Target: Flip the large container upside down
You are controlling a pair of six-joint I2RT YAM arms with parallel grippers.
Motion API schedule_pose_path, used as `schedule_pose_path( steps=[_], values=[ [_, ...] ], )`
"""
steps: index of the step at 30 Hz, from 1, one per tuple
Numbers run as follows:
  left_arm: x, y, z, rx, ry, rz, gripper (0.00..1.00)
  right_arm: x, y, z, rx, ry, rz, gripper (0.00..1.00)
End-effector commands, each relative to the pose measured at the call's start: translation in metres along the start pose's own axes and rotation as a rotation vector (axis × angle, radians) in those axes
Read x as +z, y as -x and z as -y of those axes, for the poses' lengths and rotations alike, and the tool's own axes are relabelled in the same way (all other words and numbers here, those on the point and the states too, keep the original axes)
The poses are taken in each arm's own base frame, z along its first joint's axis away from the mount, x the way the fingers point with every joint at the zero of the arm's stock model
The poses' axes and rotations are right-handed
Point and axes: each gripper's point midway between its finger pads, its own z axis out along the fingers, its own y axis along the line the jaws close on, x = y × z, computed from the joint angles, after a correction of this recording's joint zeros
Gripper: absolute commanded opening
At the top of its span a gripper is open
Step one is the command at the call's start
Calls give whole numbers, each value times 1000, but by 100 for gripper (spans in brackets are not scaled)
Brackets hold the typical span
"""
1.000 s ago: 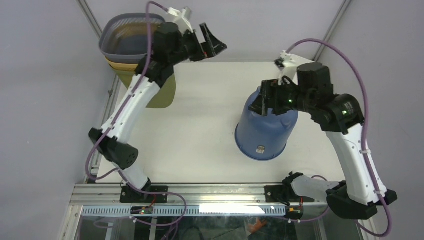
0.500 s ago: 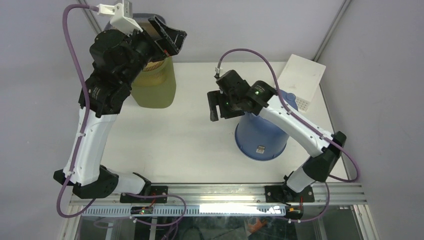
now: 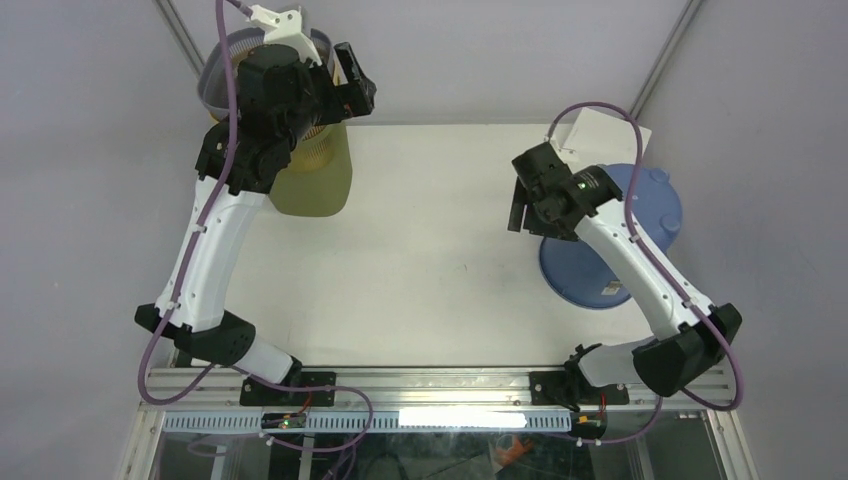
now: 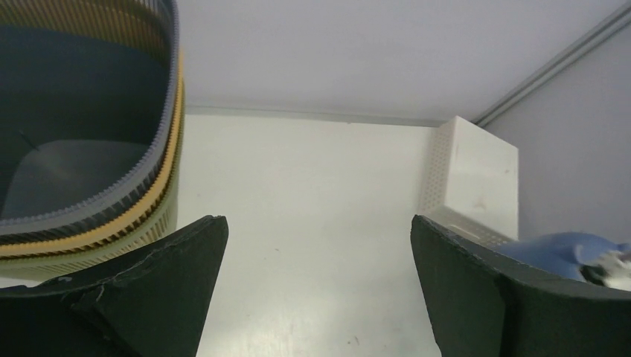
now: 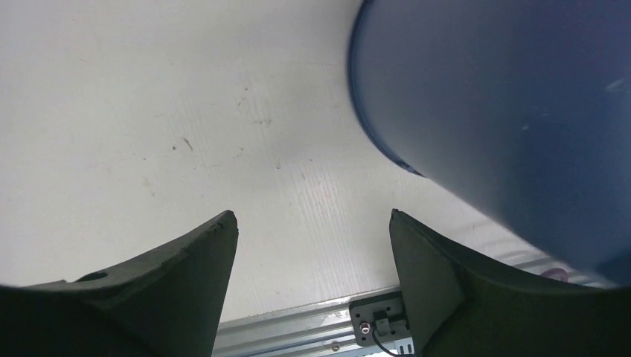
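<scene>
We are seeing one smooth, round blue container, three nested ribbed baskets; left end effector and right end effector gaping apart.

The large container sits on the right side of the counter, with a box just behind it. A stack of baskets stands in the far left corner. The right end effector hangs just left of the container.

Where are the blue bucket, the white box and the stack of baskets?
blue bucket [image 3: 655, 212]: top view, on its flat bottom.
white box [image 4: 482, 171]: left wrist view, on its plain side.
stack of baskets [image 3: 322, 185]: top view, on the olive basket's wall.
</scene>
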Motion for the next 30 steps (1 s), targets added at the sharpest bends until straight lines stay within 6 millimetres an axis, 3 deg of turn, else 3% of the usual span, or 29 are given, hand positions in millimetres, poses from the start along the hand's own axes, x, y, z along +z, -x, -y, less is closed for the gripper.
schedule_pose_path(
  steps=[1, 6, 11, 17, 21, 25, 30],
  values=[
    [-7, 39, -14, 61, 46, 106, 99, -22, 16, -7, 73, 81, 86, 78],
    [11, 51, -47, 124, 166, 126, 99, -52, 31, -67, 42, 372, 140, 78],
    [42, 56, -72, 237, 294, 156, 99, -61, 36, -101, 10, 468, 138, 78],
    [87, 42, -103, 320, 372, 102, 99, -56, 34, -119, -21, 494, 120, 78],
    [102, 26, -116, 325, 382, 42, 96, -46, 33, -118, -42, 460, 115, 79],
    [108, 14, -130, 313, 364, -15, 78, -40, 31, -122, -54, 461, 101, 79],
    [107, 6, -137, 270, 309, -57, 42, -36, 30, -130, -59, 472, 89, 79]
  ],
)
